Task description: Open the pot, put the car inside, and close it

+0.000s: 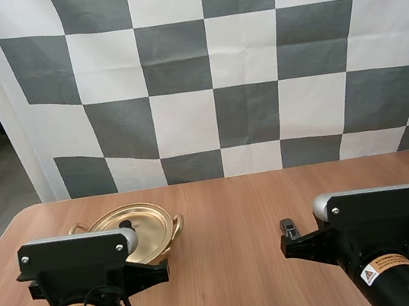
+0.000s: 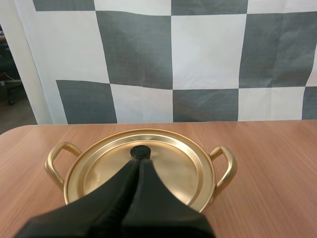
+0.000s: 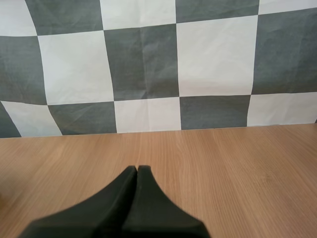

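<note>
Bright, even light, with a soft sheen on the gold lid (image 2: 173, 163) and faint shadows on the table (image 1: 238, 271)

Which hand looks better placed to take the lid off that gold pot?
Probably the left hand: shut, it points straight at the black knob on the lid, close in front. The right hand, also shut, is over bare table, off to one side of the pot.

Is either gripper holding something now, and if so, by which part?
Nothing is held. The left gripper is shut, with its tips near the knob of the lid; the right gripper is shut above the table.
</note>
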### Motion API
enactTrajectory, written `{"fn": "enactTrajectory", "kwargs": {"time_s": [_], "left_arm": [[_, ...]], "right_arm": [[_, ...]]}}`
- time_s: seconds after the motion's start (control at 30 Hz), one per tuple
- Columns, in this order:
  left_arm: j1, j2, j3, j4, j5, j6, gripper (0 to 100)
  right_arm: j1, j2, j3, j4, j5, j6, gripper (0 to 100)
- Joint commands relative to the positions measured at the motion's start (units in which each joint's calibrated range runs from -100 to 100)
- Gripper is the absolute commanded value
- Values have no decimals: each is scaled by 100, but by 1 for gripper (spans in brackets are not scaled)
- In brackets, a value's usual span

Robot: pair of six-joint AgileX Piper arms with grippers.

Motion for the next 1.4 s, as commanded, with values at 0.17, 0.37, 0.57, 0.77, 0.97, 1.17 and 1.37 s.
{"fn": "enactTrajectory", "kwargs": {"time_s": [0.17, 0.37, 0.57, 0.77, 0.97, 1.17, 1.37], "left_arm": [[6, 0, 0, -3, -8, 4, 0], [6, 0, 0, -3, -8, 4, 0], [6, 0, 0, -3, -8, 4, 0], [6, 0, 0, -3, -19, 4, 0], [6, 0, 0, -3, -263, 4, 0], [6, 0, 0, -3, -263, 4, 0], [6, 0, 0, 18, -265, 4, 0]], "right_arm": [[6, -1, 0, -1, -1, 3, 0], [6, -1, 0, -1, -1, 3, 0], [6, -1, 0, -1, -1, 3, 0], [6, -1, 0, -1, -1, 3, 0], [6, -1, 0, -1, -1, 3, 0], [6, 2, 0, 13, -1, 3, 0], [6, 2, 0, 13, -1, 3, 0]]}}
